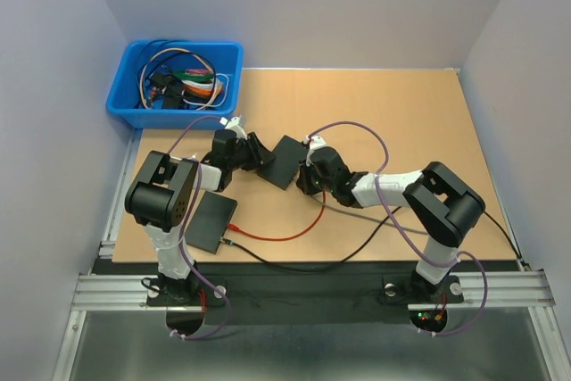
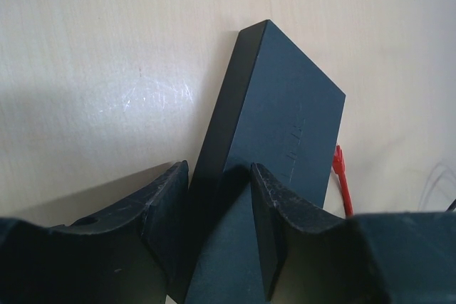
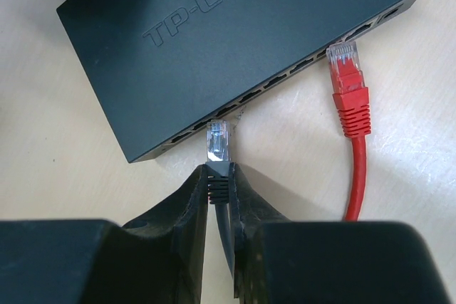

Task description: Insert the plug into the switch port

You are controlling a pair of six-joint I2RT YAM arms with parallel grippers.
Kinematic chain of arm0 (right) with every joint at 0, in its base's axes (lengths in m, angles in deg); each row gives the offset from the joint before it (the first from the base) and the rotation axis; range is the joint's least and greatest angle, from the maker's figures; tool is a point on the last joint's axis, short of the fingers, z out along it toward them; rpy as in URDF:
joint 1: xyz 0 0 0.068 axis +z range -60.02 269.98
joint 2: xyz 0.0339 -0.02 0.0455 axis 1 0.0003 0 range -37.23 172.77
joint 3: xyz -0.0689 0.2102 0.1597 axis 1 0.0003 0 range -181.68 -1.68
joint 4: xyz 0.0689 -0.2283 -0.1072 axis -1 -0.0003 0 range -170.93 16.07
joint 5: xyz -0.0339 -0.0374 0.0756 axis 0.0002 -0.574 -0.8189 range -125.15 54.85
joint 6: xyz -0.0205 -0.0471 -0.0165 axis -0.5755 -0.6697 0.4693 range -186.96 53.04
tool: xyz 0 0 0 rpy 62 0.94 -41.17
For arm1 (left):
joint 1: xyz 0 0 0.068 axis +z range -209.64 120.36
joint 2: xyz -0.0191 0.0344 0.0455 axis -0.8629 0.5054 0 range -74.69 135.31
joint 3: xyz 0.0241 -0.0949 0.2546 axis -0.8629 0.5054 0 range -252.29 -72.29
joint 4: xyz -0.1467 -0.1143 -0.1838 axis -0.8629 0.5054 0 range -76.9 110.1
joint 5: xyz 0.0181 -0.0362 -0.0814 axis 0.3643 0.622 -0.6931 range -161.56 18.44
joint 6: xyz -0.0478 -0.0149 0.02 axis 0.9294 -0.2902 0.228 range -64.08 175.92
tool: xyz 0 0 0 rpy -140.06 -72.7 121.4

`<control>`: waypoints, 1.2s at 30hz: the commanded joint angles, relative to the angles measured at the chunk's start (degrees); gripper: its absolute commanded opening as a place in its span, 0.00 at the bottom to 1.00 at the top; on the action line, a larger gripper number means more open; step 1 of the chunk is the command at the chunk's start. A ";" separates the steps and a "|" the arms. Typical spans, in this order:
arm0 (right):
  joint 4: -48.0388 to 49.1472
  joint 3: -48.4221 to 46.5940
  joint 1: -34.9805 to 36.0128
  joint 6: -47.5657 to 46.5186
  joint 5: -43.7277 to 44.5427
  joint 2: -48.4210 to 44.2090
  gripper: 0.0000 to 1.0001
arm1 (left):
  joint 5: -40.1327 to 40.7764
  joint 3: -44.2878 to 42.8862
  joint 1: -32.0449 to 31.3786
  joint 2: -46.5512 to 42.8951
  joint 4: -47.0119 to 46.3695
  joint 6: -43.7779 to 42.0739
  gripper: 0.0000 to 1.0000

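A light wooden table top fills the overhead view. At its far left corner sits a blue plastic bin of tangled coloured cables. Near the middle lies a flat black rectangular network switch, with both arms reaching in to it. A second flat black box lies by the left arm's base, and a thin red cable curves from beside it toward the switch.

Only the wrist views show the grips. In the left wrist view, the left gripper is clamped on the switch's near end, one finger on each side.

In the right wrist view, the right gripper is pinched on the grey boot of a clear-tipped plug on a grey cable. The plug sticks out past the fingertips and points at the port row. Its tip is just short of a port near the row's left end.

A red-booted plug lies further right with its tip at the ports. I cannot tell if it has entered.

Bare wood lies between the two plugs. The switch is well apart from every table edge.
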 commanded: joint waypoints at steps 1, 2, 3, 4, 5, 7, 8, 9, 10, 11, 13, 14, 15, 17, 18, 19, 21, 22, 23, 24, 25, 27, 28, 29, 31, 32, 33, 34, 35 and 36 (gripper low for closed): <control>2.14 -3.10 0.75 0.58 -0.87 0.17 0.00 | -1.00 -0.78 0.05 0.61 -2.14 -0.56 0.50; 2.14 -3.19 0.75 0.58 -0.87 0.35 0.00 | -1.00 -0.87 0.05 0.69 -2.32 -0.56 0.50; 2.14 -3.28 0.84 0.58 -0.96 0.43 0.00 | -1.09 -0.69 -0.04 0.69 -2.40 -0.56 0.50; 2.14 -3.36 0.84 0.66 -1.05 0.52 0.01 | -1.00 -0.69 -0.04 0.69 -2.40 -0.65 0.50; 2.14 -3.45 0.92 0.49 -1.13 0.44 0.01 | -1.00 -0.69 -0.04 0.78 -2.40 -0.65 0.50; 2.14 -3.36 0.93 0.58 -1.22 0.17 0.00 | -1.00 -0.78 -0.04 0.96 -2.40 -0.65 0.50; 2.14 -3.36 1.10 0.49 -1.31 0.00 0.00 | -1.09 -0.69 -0.13 1.13 -2.49 -0.65 0.50; 2.14 -3.36 1.01 0.40 -1.31 -0.09 0.00 | -1.18 -0.78 -0.13 1.22 -2.67 -0.56 0.50; 2.14 -3.36 1.19 0.40 -1.31 -0.18 0.00 | -1.26 -0.87 -0.22 1.40 -2.84 -0.65 0.50; 2.23 -3.36 1.19 0.31 -1.31 -0.35 0.00 | -1.35 -0.78 -0.22 1.57 -2.84 -0.56 0.50; 2.06 -3.54 1.36 0.23 -1.22 -0.44 0.00 | -1.44 -0.87 -0.30 1.84 -3.19 -0.47 0.50; 2.06 -3.63 1.54 0.23 -1.31 -0.44 0.00 | -1.44 -0.87 -0.30 1.84 -3.28 -0.38 0.50; 2.06 -3.63 1.54 0.14 -1.31 -0.62 0.00 | -1.61 -0.69 -0.39 1.84 -3.46 -0.47 0.50; 2.49 -3.54 1.72 0.14 -1.13 -0.97 0.00 | -1.62 -0.78 -0.39 2.01 -3.63 -0.47 0.51; 2.58 -3.54 1.80 0.14 -1.13 -1.06 0.00 | -1.62 -0.78 -0.39 1.93 -3.55 -0.47 0.50; 2.58 -3.54 1.89 0.05 -1.22 -1.15 0.00 | -1.62 -0.69 -0.39 1.93 -3.55 -0.47 0.50; 2.58 -3.89 1.98 -0.04 -1.48 -0.88 0.00 | -1.79 -0.69 -0.31 2.01 -3.55 -0.56 0.50; 2.58 -4.15 2.07 -0.13 -1.49 -0.88 0.00 | -1.79 -0.87 -0.39 2.01 -3.63 -0.47 0.50; 2.58 -4.16 2.15 -0.13 -1.49 -0.88 0.00 | -1.79 -0.78 -0.39 2.10 -3.55 -0.56 0.50; 2.50 -4.16 2.24 -0.21 -1.40 -0.97 0.00 | -1.79 -0.78 -0.39 2.19 -3.55 -0.56 0.50; 2.58 -4.16 2.42 -0.21 -1.31 -1.06 0.01 | -1.88 -0.87 -0.39 2.28 -3.55 -0.56 0.50; 2.58 -4.07 2.51 -0.30 -1.05 -1.06 0.00 | -2.05 -0.96 -0.39 2.45 -3.72 -0.56 0.50; 2.58 -3.98 2.59 -0.30 -0.96 -1.15 0.00 | -1.97 -0.87 -0.48 2.45 -3.72 -0.56 0.50; 2.85 -3.89 2.59 -0.30 -0.70 -1.06 0.01 | -2.14 -0.87 -0.48 2.54 -3.72 -0.56 0.50; 3.02 -3.89 2.59 -0.39 -0.17 -0.88 0.00 | -2.32 -0.87 -0.48 2.72 -3.81 -0.65 0.50; 3.02 -3.89 2.59 -0.48 -0.08 -0.53 0.00 | -2.41 -0.95 -0.48 2.63 -3.81 -0.65 0.50; 3.02 -4.07 2.59 -0.48 0.18 -0.27 0.00 | -2.32 -0.78 -0.48 2.72 -3.90 -0.73 0.50; 2.76 -4.16 2.51 -0.65 0.97 -0.18 0.01 | -2.32 -0.78 -0.48 2.63 -3.90 -0.73 0.50; 2.50 -4.24 2.59 -0.74 1.67 0.08 0.00 | -2.41 -0.69 -0.48 2.54 -3.90 -0.82 0.50; 2.24 -4.16 2.59 -0.74 3.50 0.17 0.00 | -2.32 -0.61 -0.48 2.54 -3.90 -0.91 0.50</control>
